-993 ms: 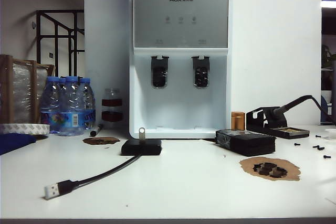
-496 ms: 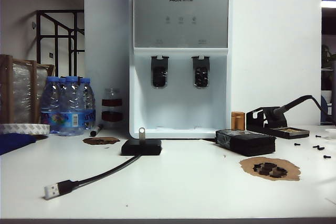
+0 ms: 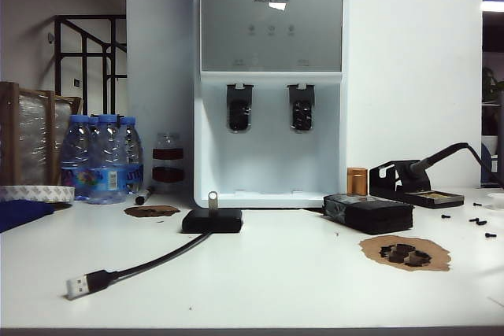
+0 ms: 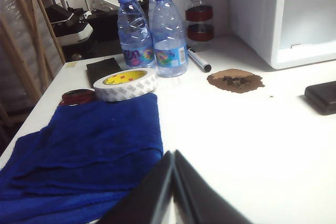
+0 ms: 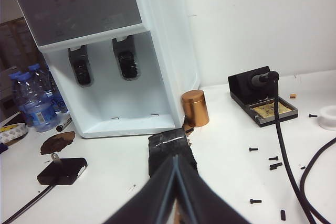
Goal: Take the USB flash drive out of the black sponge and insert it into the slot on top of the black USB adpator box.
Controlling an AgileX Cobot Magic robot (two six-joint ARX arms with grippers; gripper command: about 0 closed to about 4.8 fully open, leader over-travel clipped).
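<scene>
Standing upright in the slot (image 3: 212, 208) of the black box (image 3: 212, 220), left of the sponge (image 3: 368, 213), the flash drive (image 3: 212, 199) looks seated; both claws, left (image 4: 174, 192) and right (image 5: 175, 192), are closed and empty at the near edge, so only a stray nudge might tip it.

The tiny silver USB flash drive (image 3: 212, 199) stands upright in the black USB adpator box (image 3: 212, 221), black sponge (image 3: 368, 213) well apart.

The water dispenser (image 3: 269, 88) bears a brand mark, washed out by glare, seemingly "AUX".
</scene>
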